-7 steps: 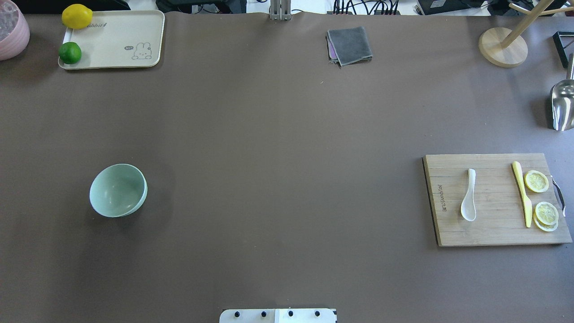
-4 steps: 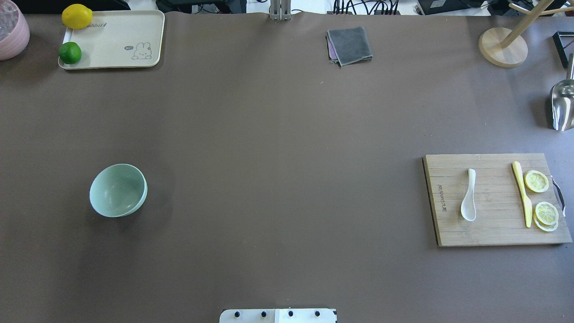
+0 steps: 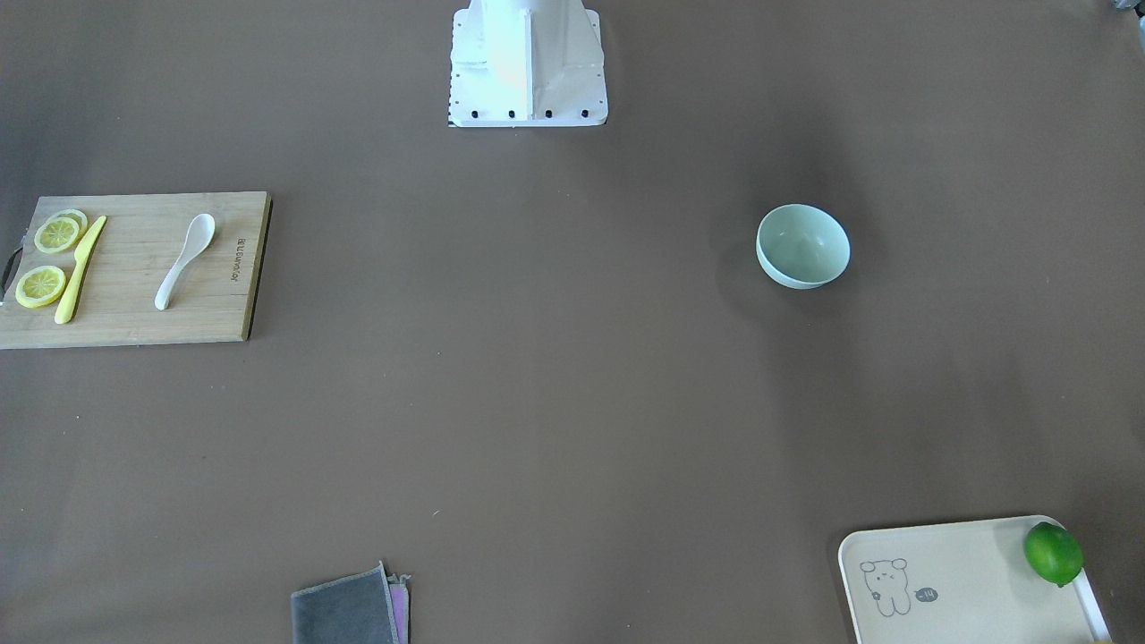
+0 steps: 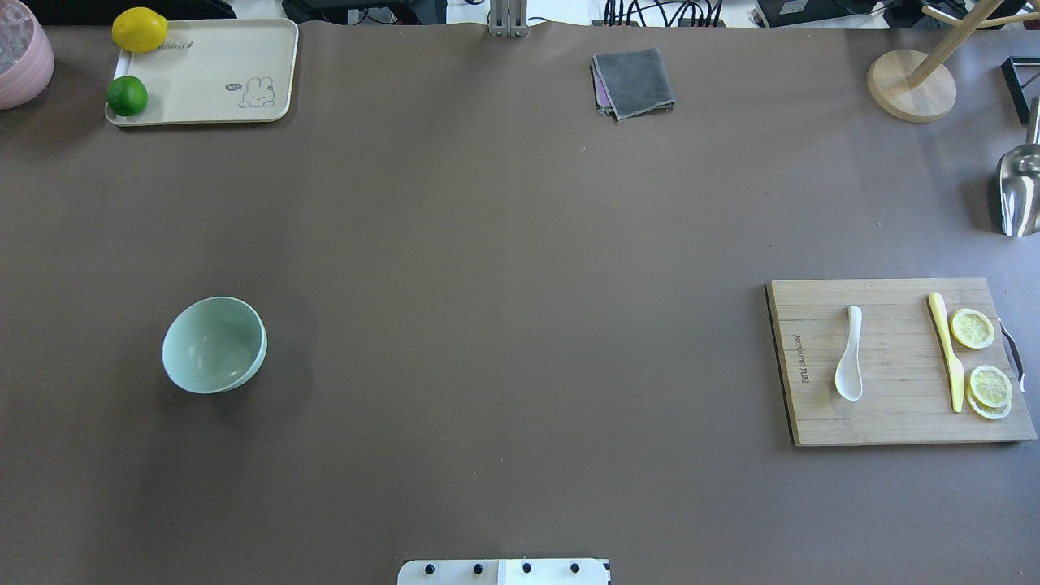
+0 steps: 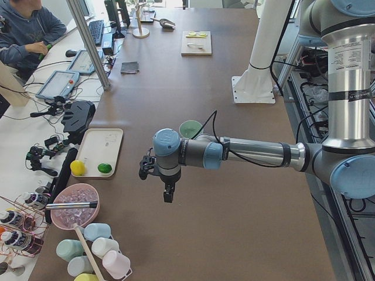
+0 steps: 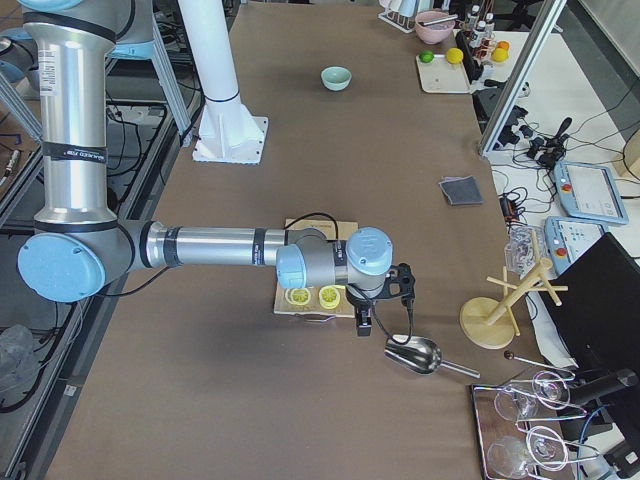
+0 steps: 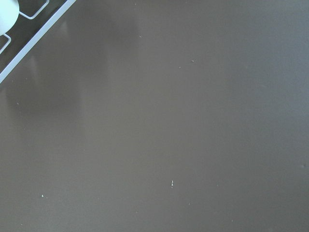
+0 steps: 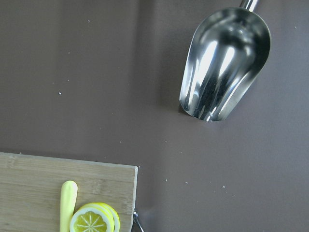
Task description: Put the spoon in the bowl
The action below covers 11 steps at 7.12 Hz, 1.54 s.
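Spoon (image 4: 849, 357) flat on the board (image 4: 894, 418), near the knife (image 4: 946, 351), bowl (image 4: 214, 344) upright and well apart across the table, left gripper (image 5: 168, 196) and right gripper (image 6: 363, 325) aloft, opening impossible to tell

Light is bright, soft and even, falling from overhead. In the overhead view the bowl (image 4: 214, 344) throws only a faint, wide shadow to its right on the table (image 4: 504, 284); in the front-facing view a dim patch lies around it. The matt brown surface has a pale sheen at mid-field and darkens toward the corners. The strip beyond the far edge is washed out white. In the right wrist view the scoop (image 8: 224, 63) carries hard white glare streaks beside dark reflections. The spoon (image 4: 849, 354) shows slight gloss. The left wrist view is low in contrast, with a blurred shadow band at upper left. Uprights lean outward in the side views.
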Available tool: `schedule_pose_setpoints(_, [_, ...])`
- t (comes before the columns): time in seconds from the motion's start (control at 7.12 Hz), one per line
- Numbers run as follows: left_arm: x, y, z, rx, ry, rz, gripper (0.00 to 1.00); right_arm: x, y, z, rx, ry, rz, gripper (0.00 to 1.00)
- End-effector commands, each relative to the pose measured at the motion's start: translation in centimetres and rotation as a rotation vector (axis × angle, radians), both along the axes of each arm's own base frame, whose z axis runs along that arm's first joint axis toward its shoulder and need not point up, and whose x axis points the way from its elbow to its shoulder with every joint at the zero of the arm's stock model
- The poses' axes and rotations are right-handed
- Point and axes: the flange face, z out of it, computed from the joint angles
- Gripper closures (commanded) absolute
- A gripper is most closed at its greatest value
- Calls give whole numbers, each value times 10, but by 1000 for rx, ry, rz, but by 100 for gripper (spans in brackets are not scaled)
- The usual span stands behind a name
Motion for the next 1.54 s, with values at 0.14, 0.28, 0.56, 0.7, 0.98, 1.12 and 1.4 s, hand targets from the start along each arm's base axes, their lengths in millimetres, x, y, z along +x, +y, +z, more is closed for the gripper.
schedule_pose_setpoints(0.14, [5,0,-2,7,-9,9,2,-7,8,1,-29,7,-36,0])
schedule_pose_setpoints(0.28, [5,-2,-11,22,-13,6,2,-11,7,-14,3,4,-44,0])
schedule_pose_setpoints(0.56, [5,0,-16,33,-7,6,2,-13,1,-27,34,1,-47,0])
schedule_pose_setpoints(0.7, [6,0,-17,35,1,8,2,-14,4,-24,30,0,-49,0])
schedule_pose_setpoints(0.98, [5,-2,-13,28,-4,5,2,-16,3,-28,55,10,-65,0])
schedule_pose_setpoints(1.12, [6,-7,-22,66,2,6,2,-22,-2,-35,60,1,-68,0])
schedule_pose_setpoints(1.4, [7,-18,-36,153,8,6,2,-22,-3,-40,71,5,-67,0])
